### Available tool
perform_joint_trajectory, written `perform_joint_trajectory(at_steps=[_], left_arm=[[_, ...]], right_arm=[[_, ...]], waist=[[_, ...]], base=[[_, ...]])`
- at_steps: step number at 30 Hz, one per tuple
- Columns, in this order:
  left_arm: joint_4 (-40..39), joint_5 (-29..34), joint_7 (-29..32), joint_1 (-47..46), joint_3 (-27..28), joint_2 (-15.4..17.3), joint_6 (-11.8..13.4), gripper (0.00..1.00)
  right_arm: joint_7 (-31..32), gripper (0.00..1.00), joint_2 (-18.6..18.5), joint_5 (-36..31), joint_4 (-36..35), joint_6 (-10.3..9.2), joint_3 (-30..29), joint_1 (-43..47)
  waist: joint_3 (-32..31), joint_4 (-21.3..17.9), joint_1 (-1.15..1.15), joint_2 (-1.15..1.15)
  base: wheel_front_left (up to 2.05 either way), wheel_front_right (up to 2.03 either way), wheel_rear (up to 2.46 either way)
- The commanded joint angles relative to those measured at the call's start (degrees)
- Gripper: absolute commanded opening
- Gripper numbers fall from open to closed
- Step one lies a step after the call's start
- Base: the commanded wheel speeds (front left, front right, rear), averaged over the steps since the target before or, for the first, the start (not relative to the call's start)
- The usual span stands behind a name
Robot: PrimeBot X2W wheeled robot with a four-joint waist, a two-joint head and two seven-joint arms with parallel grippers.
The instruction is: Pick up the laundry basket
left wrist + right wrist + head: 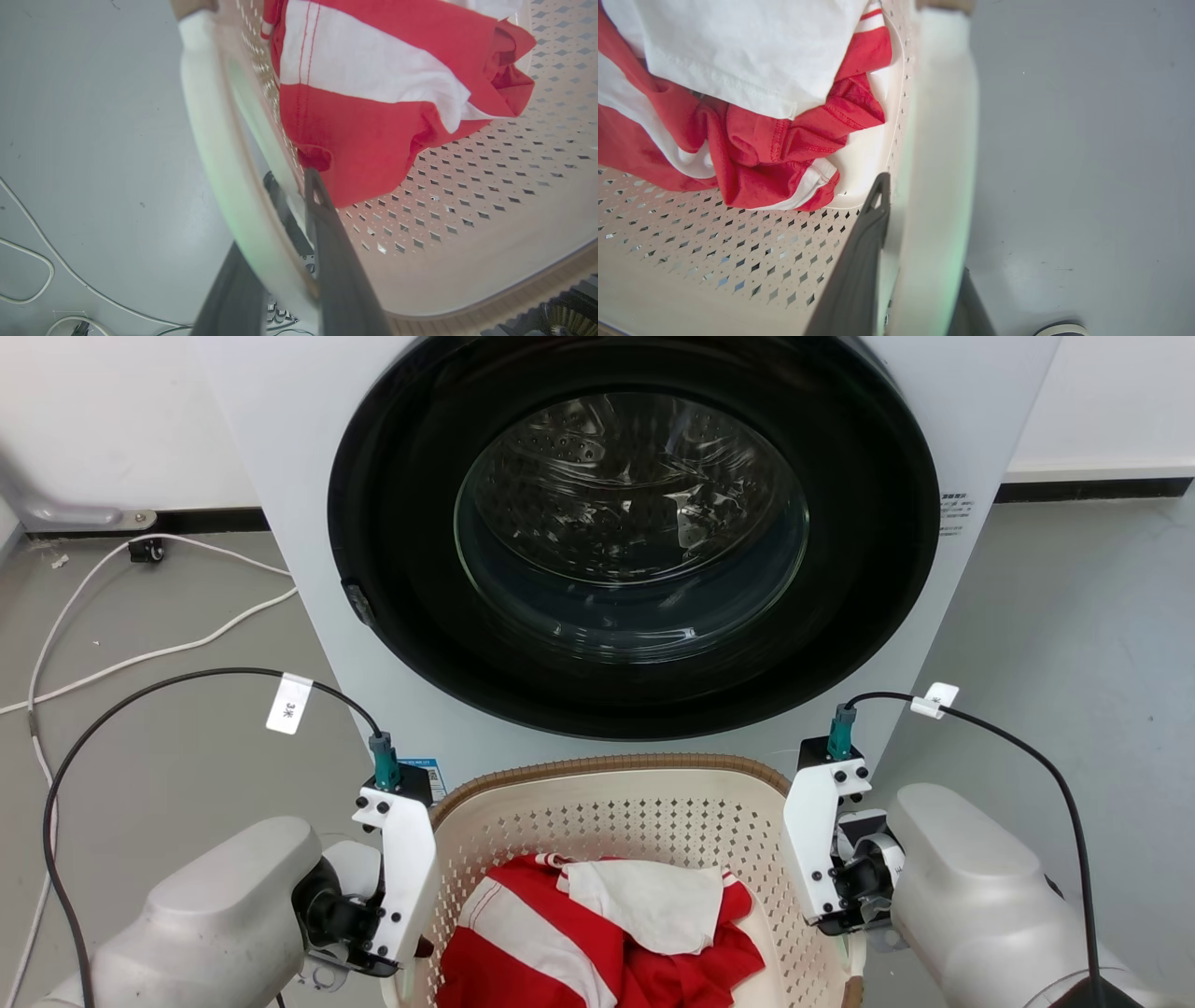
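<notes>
Filling the background, the washing machine [971,448] stands door-closed just behind the laundry basket [616,821], which holds red-and-white clothes [607,933] and is clamped on opposite sides by the left gripper [275,210] and right gripper [924,224], a white cable [140,657] lying on the floor [1074,616] nearby.

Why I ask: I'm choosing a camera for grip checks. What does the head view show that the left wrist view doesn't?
Head view, not the left wrist view: the washing machine with its round door, and the pale left forearm and right forearm.
Left wrist view, not the head view: the left gripper's dark fingers set either side of the basket's white handle.
Both: the laundry basket, the red and white clothes in it, the grey floor and a white cable.
</notes>
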Motion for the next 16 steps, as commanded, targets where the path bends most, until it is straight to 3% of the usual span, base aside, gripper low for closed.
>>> perform_joint_trajectory(at_steps=[1,16], left_arm=[[0.5,0.7,0.6,-0.3,-0.4,0.8,-0.2,0.00],[1.2,0.2,0.4,-0.6,-0.3,0.4,-0.2,0.00]], right_arm=[[-0.4,0.00,-0.9,0.0,0.2,0.16,0.3,-1.1],[-0.8,0.00,-0.9,1.1,1.0,0.16,1.5,-1.5]], waist=[[0.0,0.0,0.00,0.00],[0.1,0.0,0.00,0.00]], base=[[0.00,0.00,0.00],[0.00,0.00,0.00]])
